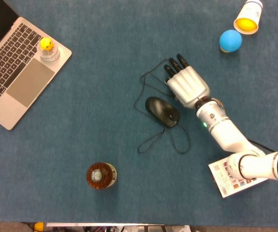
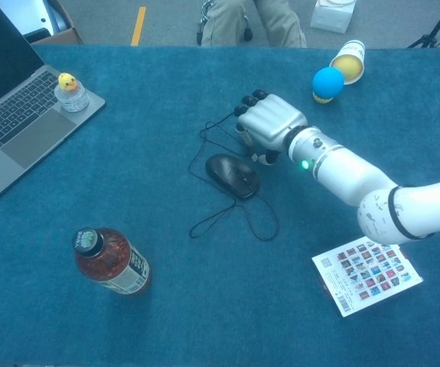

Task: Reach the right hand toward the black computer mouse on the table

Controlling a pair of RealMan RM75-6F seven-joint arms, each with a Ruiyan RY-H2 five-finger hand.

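Observation:
The black computer mouse [image 1: 162,111] [image 2: 233,175] lies near the middle of the blue table, its thin black cable [image 1: 151,140] looping around it. My right hand [image 1: 187,86] [image 2: 269,124] hovers just beyond and to the right of the mouse, palm down, dark fingertips pointing away from me. A small gap separates it from the mouse, and it holds nothing. The white forearm [image 1: 226,133] runs back toward the lower right. My left hand shows in neither view.
An open laptop [image 1: 13,72] with a yellow duck toy [image 1: 47,46] on it sits far left. A brown bottle [image 1: 100,175] stands near the front. A blue ball [image 1: 230,40] and a tipped cup [image 1: 248,17] lie far right; a printed card [image 2: 366,271] lies under the arm.

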